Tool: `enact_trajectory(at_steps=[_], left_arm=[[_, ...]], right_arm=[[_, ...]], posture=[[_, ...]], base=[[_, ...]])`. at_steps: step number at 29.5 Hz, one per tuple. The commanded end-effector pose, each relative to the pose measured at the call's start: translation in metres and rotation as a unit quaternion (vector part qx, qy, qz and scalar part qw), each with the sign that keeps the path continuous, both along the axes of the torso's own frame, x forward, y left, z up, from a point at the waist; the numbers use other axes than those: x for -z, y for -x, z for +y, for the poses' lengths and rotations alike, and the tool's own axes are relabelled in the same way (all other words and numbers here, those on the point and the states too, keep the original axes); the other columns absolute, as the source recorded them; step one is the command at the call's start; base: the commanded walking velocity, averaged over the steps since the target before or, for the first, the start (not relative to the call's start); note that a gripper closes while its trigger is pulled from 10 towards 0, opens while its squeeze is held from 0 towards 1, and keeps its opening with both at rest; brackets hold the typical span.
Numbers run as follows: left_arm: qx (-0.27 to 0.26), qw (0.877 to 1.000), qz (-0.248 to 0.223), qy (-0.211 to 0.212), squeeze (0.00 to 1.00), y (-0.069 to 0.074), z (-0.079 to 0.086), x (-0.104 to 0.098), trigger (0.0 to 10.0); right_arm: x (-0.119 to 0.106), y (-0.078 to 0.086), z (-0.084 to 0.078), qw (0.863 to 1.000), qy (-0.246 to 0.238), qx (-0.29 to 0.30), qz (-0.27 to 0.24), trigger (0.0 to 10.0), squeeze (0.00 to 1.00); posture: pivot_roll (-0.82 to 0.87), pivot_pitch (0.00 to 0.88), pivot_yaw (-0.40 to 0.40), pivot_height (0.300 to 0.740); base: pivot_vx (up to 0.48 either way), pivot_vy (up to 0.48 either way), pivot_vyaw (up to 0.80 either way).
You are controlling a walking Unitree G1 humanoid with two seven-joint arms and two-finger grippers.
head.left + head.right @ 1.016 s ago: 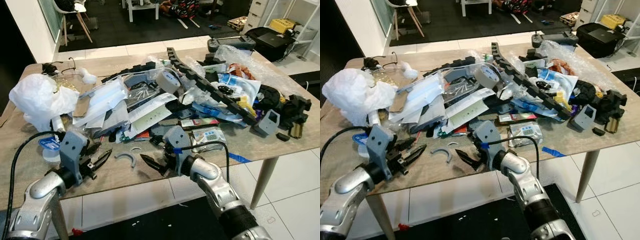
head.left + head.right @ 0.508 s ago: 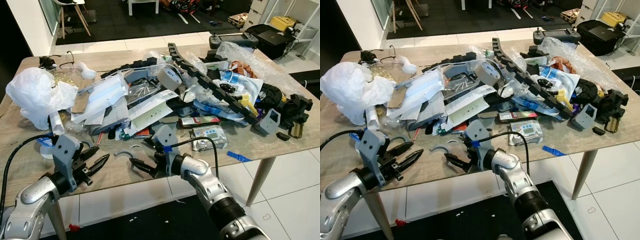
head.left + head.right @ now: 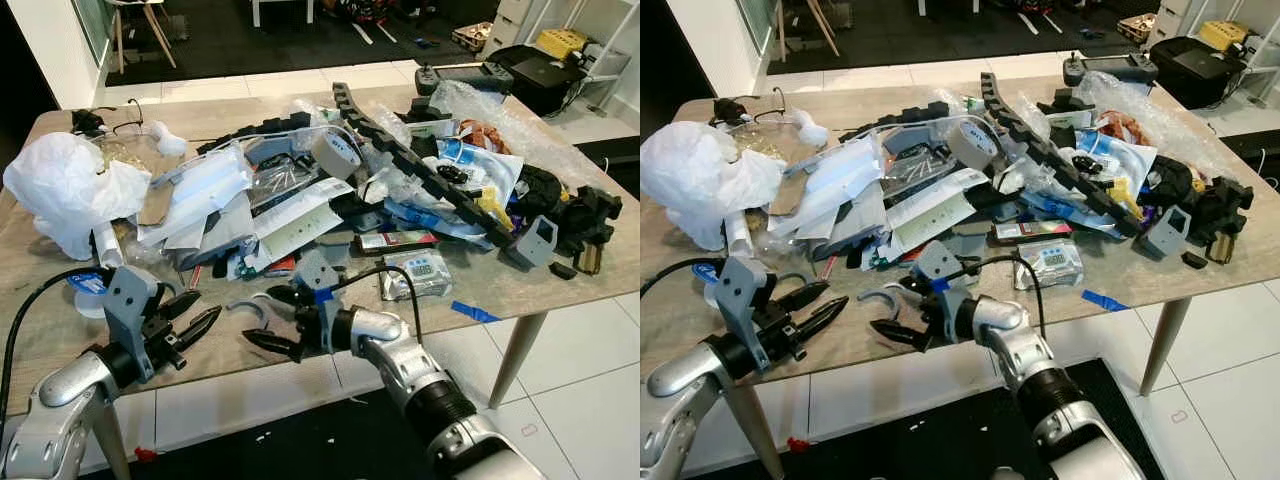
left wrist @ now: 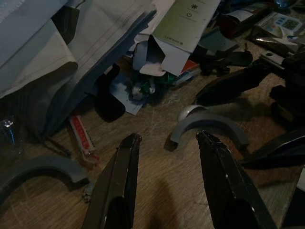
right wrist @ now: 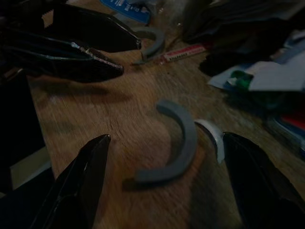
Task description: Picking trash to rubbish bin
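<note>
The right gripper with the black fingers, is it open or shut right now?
Open. The right gripper has its two black fingers spread wide, either side of the grey curved plastic piece lying on the wooden table.

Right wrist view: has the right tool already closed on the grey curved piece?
No. The right tool is open, its black fingers spread to either side of the grey curved piece, which lies on the table.

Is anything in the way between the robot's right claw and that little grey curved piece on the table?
Nothing visible is. The right gripper is open, and the grey curved piece lies on bare table just ahead of its fingers. A small white curved bit lies right beside the grey one.
</note>
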State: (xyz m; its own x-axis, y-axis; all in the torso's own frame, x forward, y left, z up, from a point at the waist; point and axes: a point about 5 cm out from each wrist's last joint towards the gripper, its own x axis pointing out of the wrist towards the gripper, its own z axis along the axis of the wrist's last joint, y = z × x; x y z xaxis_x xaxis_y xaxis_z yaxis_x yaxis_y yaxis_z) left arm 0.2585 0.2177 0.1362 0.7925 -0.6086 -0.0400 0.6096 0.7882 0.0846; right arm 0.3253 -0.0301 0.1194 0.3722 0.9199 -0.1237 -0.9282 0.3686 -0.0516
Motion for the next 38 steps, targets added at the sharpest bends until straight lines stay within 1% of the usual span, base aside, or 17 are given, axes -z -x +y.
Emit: enact_trajectory(at_steps=[1,4,8,10,13,14,15,16,18,22,23,24,25,26,27,29,38], left_arm=[[0.003,1.0,0.004,-0.002,0.0,0.003,-0.001,0.0,10.0],[0.006,1.0,0.005,-0.001,0.0,0.002,-0.003,0.0,10.0],[0.009,1.0,0.006,-0.002,0.0,0.002,-0.004,0.001,10.0],[0.011,1.0,0.006,-0.001,0.0,0.002,-0.006,0.001,10.0],[0.012,1.0,0.006,-0.001,0.0,0.002,-0.007,0.001,10.0],[0.012,1.0,0.006,0.0,0.0,0.002,-0.007,0.001,10.0],[0.012,1.0,0.006,0.0,0.0,0.002,-0.007,0.001,10.0],[0.011,1.0,0.006,0.0,0.0,0.003,-0.007,0.0,10.0],[0.011,1.0,0.006,0.0,0.0,0.004,-0.007,0.0,10.0],[0.011,1.0,0.007,0.0,0.0,0.004,-0.007,-0.001,10.0],[0.013,1.0,0.009,0.001,0.0,0.005,-0.008,0.001,10.0],[0.013,1.0,0.009,0.001,0.0,0.005,-0.008,0.001,10.0],[0.014,1.0,0.009,0.001,0.0,0.005,-0.009,0.001,10.0],[0.015,1.0,0.009,0.001,0.0,0.004,-0.009,0.001,10.0],[0.015,1.0,0.009,0.001,0.0,0.003,-0.01,0.001,10.0],[0.015,1.0,0.008,0.001,0.0,0.003,-0.01,0.0,10.0],[0.019,1.0,0.01,-0.002,0.0,0.002,-0.011,0.001,10.0]], right_arm=[[0.006,0.001,0.005,1.0,0.011,-0.005,0.006,10.0,0.0],[0.006,-0.001,0.011,1.0,0.017,-0.005,0.011,10.0,0.0],[0.007,-0.002,0.013,1.0,0.02,-0.005,0.013,10.0,0.0],[0.01,-0.001,0.019,0.999,0.033,-0.012,0.019,10.0,0.0],[0.012,-0.001,0.021,0.999,0.041,-0.016,0.02,10.0,0.0],[0.013,0.0,0.024,0.998,0.055,-0.021,0.02,10.0,0.0],[0.013,0.0,0.024,0.998,0.055,-0.021,0.02,10.0,0.0],[0.016,0.0,0.025,0.996,0.078,-0.025,0.02,10.0,0.0],[0.02,0.001,0.025,0.994,0.102,-0.028,0.023,10.0,0.0],[0.021,0.001,0.025,0.994,0.107,-0.027,0.026,10.0,0.0],[0.022,0.0,0.025,0.993,0.108,-0.026,0.041,10.0,0.0],[0.022,0.0,0.025,0.993,0.108,-0.026,0.041,10.0,0.0],[0.022,0.0,0.025,0.993,0.105,-0.025,0.048,8.7,0.0],[0.022,-0.001,0.025,0.993,0.101,-0.024,0.054,4.3,0.0],[0.022,-0.001,0.025,0.993,0.099,-0.024,0.057,2.0,0.0],[0.022,-0.001,0.025,0.993,0.097,-0.025,0.06,0.0,0.0],[0.025,0.0,0.024,0.992,0.103,-0.027,0.064,0.0,0.0]], posture=[[0.0,0.183,-0.02,0.74],[0.0,0.193,-0.024,0.74],[0.0,0.193,-0.024,0.74],[0.01,0.207,-0.03,0.74],[0.01,0.208,-0.032,0.74],[0.02,0.21,-0.037,0.74],[0.02,0.21,-0.037,0.74],[0.01,0.211,-0.039,0.74],[0.01,0.213,-0.041,0.74],[0.01,0.213,-0.041,0.74],[0.01,0.207,-0.041,0.74],[0.01,0.207,-0.041,0.74],[0.0,0.205,-0.04,0.74],[0.0,0.205,-0.04,0.74],[0.01,0.201,-0.042,0.74],[0.01,0.2,-0.042,0.74],[0.01,0.182,-0.036,0.74]], base=[[0.0,0.0,0.0],[0.0,0.0,0.0],[0.0,0.0,0.0],[0.0,0.0,0.0],[0.0,0.0,0.0],[0.0,0.0,0.0],[0.0,0.0,0.0],[0.0,0.0,0.0],[0.0,0.0,0.0],[0.0,0.0,0.0],[0.0,0.0,0.0],[0.0,0.0,0.0],[0.0,0.0,0.0],[0.0,0.0,0.0],[0.0,0.0,0.0],[0.0,0.0,0.0],[0.0,0.0,0.0]])
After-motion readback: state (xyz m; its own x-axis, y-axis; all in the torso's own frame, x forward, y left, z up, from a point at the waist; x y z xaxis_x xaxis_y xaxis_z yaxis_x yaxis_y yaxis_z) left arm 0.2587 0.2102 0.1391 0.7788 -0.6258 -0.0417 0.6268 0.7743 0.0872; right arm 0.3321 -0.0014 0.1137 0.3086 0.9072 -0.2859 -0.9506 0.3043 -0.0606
